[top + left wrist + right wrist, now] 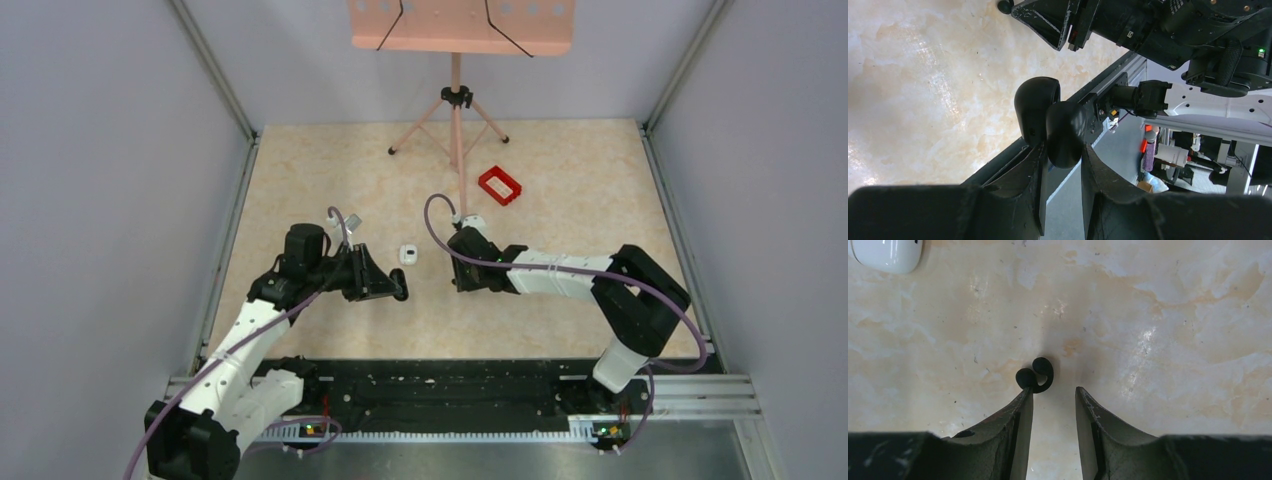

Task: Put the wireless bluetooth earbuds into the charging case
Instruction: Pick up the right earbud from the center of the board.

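Observation:
My left gripper (1063, 156) is shut on the glossy black charging case (1064, 131), whose lid (1036, 107) stands open. In the top view the case (400, 291) is held above the table left of centre. A tiny black earbud (1036, 375) with a curved hook lies on the table. My right gripper (1053, 392) is open, low over the table, and its left fingertip touches or nearly touches the earbud. In the top view the right gripper (460, 272) points down a short way right of the case. The earbud is hidden in the top view.
A small white rounded-square object (408, 254) lies between the two grippers, and it shows at the top left of the right wrist view (887, 253). A red rectangular frame (500, 185) lies farther back. A tripod stand (456, 125) is at the back centre.

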Available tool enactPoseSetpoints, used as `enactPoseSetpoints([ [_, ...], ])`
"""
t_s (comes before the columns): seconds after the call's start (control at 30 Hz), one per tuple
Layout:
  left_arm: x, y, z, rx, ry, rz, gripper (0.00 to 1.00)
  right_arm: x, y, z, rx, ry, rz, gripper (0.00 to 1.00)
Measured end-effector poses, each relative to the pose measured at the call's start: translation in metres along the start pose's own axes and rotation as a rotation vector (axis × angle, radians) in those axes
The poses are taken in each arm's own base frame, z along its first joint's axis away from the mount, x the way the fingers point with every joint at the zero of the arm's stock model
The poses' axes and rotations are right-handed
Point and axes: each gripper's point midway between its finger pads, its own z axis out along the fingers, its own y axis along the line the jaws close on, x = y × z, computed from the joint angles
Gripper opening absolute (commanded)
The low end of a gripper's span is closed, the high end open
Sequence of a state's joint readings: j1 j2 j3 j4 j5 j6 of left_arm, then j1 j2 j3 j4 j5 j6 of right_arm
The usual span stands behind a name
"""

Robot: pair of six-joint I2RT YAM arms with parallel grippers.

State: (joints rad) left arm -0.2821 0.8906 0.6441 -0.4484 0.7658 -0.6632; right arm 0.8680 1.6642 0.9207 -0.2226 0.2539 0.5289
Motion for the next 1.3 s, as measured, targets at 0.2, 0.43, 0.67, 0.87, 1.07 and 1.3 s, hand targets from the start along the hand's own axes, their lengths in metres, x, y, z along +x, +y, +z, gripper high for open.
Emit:
enactPoseSetpoints([
  [0.2, 0.000, 0.000, 0.000, 0.000, 0.000, 0.000, 0.00, -0.005, 0.006, 0.002, -0.019, -0.008, 0.010, 0.36],
  [0.43, 0.000, 0.000, 0.000, 0.001, 0.000, 0.000, 0.00, -0.011, 0.015, 0.007, -0.048, -0.006, 0.017, 0.34],
  [0.67, 0.000, 0.000, 0.000, 0.001, 0.001, 0.000, 0.00, -0.014, 0.021, 0.009, -0.073, -0.016, 0.024, 0.23],
  [0.87, 0.000, -0.001, 0.000, 0.003, 0.002, 0.000, 0.00, -0.014, 0.023, 0.009, -0.084, -0.013, 0.032, 0.00],
  [1.07, 0.000, -0.001, 0.000, 0.003, 0.002, 0.000, 0.00, -0.015, 0.022, 0.009, -0.079, -0.014, 0.033, 0.00],
  [1.3, 0.001, -0.003, 0.000, 0.017, 0.009, 0.003, 0.00, -0.020, 0.018, -0.005, -0.113, -0.030, 0.026, 0.00],
])
